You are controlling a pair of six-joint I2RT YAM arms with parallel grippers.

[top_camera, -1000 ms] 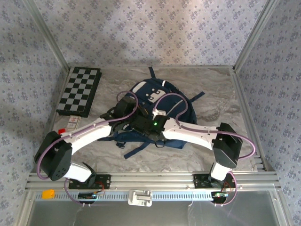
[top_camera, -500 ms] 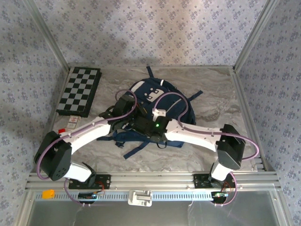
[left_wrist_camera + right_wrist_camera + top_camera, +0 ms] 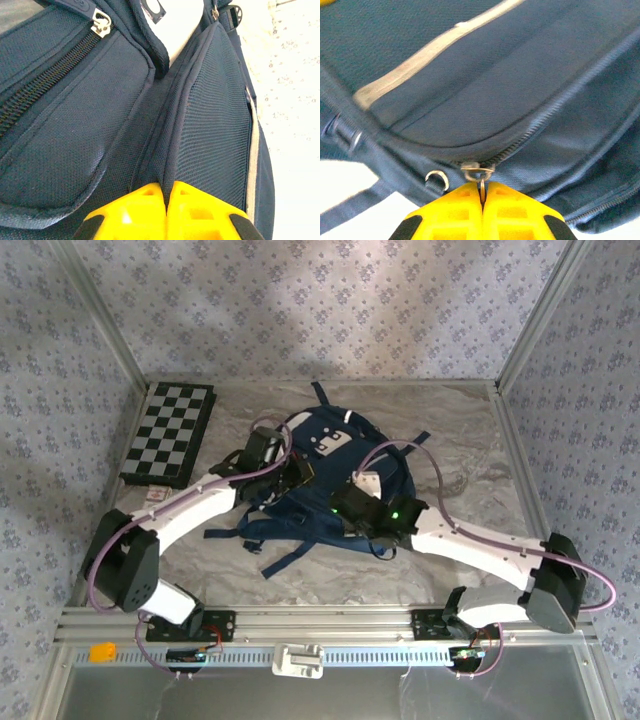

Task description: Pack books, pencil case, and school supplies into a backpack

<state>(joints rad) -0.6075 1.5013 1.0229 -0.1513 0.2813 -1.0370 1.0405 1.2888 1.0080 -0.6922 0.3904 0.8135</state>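
Two arms reach in from the bottom corners of the top view and meet over the navy backpack (image 3: pixel 335 445). It lies flat in the middle of the marbled table (image 3: pixel 460 430), with its white-grey patches facing up and its dark straps trailing toward the lower left. In the left wrist view, the left gripper (image 3: pixel 165 192) sits at the bottom edge with its yellow fingers (image 3: pixel 200 210) pressed together. A piped seam of the bag's navy fabric runs straight down into the line where they meet, so the claw appears clamped on a thin fold of the bag. Just right of that seam is a mesh side pocket (image 3: pixel 215 125), and a zip slider (image 3: pixel 102 25) glints at the upper left. In the right wrist view, the right gripper (image 3: pixel 481 192) is also closed. Its yellow tips pinch the metal zipper pull (image 3: pixel 479 173), which hangs from the curved zip at bottom centre. A second small ring (image 3: pixel 437 176) sits just to its left, and a pale strip (image 3: pixel 430 50) crosses the fabric above. In the top view a black-and-white checkered board (image 3: pixel 168 435) lies at the upper left. Just below it, the pencil case (image 3: pixel 152 497) shows as a small sliver beside the left arm, well apart from the bag.
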